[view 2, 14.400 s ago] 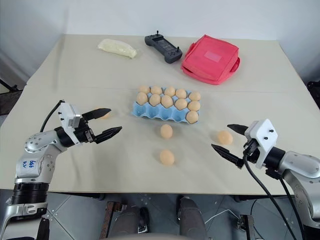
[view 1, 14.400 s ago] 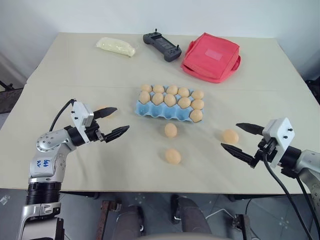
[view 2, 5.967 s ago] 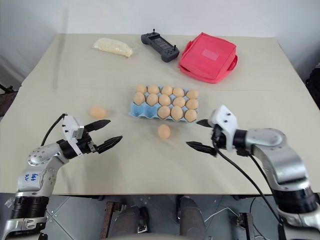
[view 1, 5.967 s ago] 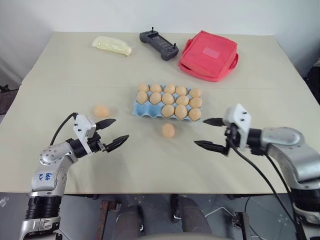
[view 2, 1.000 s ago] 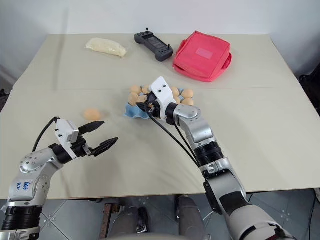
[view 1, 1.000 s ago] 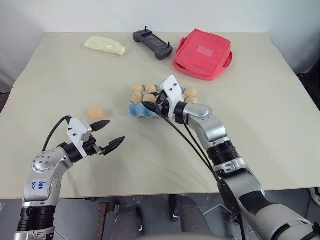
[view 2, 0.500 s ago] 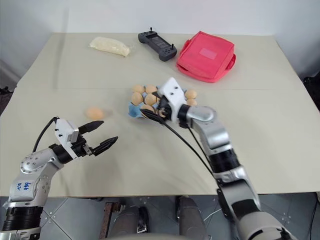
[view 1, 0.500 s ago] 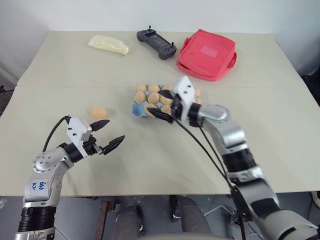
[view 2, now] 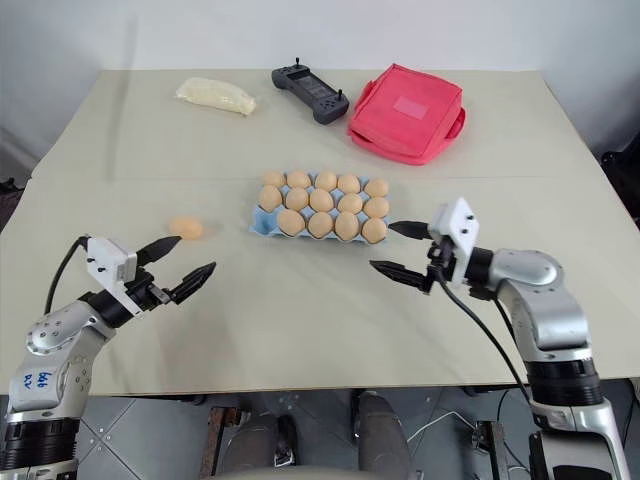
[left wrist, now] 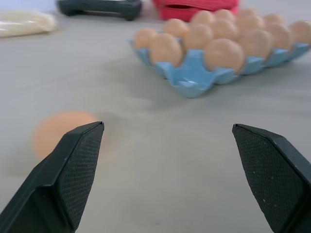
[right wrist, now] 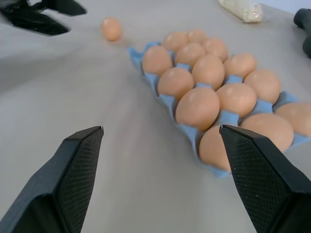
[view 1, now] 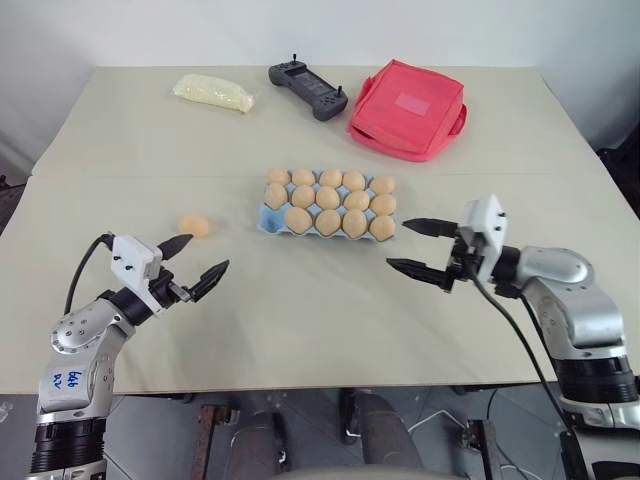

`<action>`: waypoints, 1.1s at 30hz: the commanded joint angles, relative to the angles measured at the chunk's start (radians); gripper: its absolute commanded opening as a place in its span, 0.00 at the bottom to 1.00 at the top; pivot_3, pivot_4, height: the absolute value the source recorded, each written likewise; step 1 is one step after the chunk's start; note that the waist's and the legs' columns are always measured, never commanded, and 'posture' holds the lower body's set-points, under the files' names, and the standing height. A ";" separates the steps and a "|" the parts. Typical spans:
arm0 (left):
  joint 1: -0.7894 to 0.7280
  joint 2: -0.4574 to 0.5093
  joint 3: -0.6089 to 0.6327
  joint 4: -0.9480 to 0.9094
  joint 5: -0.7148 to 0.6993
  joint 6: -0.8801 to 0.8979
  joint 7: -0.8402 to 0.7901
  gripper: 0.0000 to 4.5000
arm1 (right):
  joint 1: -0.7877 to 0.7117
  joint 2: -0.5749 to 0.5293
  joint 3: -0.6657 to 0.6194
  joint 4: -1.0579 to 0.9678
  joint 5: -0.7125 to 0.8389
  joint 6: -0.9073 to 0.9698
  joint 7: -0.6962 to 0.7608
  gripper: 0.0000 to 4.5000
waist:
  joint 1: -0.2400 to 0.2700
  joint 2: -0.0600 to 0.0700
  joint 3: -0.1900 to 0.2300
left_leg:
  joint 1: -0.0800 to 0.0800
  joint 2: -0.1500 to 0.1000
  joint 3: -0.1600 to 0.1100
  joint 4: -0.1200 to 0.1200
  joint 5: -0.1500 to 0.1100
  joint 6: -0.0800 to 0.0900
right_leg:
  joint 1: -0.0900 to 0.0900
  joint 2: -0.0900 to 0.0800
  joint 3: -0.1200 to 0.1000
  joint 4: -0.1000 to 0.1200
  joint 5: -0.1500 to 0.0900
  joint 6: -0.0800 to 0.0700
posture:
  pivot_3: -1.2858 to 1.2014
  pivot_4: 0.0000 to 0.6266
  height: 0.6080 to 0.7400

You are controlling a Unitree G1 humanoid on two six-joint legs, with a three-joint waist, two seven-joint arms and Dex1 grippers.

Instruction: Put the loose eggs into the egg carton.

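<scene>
Jaws apart; smooth egg (view 1: 194, 225), scalloped carton (view 1: 272, 219)

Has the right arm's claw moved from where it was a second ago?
Yes. The right gripper was over the egg carton; it has pulled back to the carton's right, fingers open.

Bare table (view 1: 300, 320) spans the lower frame. At centre the carton (view 1: 272, 218) blocks passage; left of it, one egg (view 1: 193, 225) lies with open tabletop around.

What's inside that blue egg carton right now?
The egg carton holds tan eggs in three rows. I count fourteen; the near-left corner cup looks empty. The cup bottoms under the eggs are hidden. One loose egg lies on the table.
</scene>
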 commanded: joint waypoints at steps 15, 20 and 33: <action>-0.010 -0.086 0.047 -0.160 0.077 0.225 0.376 1.00 | 0.071 -0.108 -0.078 -0.011 0.053 -0.069 0.097 0.89 | 0.017 0.000 0.000 | 0.000 -0.001 0.000 0.000 0.000 0.001 | 0.000 0.000 0.001 0.000 0.000 0.000 | 0.52 0.24 1.00; -0.106 -0.091 -0.002 -0.148 0.092 0.325 0.417 1.00 | 0.041 -0.097 -0.057 -0.002 0.041 -0.072 0.088 0.89 | 0.018 0.000 0.000 | 0.000 -0.001 0.000 0.001 0.001 0.000 | 0.000 0.000 0.001 0.001 0.000 0.000 | 0.52 0.24 1.00; -0.367 -0.119 -0.074 0.124 0.161 0.317 0.437 1.00 | 0.018 -0.083 -0.043 -0.023 0.048 -0.058 0.046 0.89 | 0.018 0.000 0.000 | 0.001 -0.001 0.001 0.001 0.002 -0.001 | 0.000 0.001 0.000 0.002 0.001 0.000 | 0.52 0.24 1.00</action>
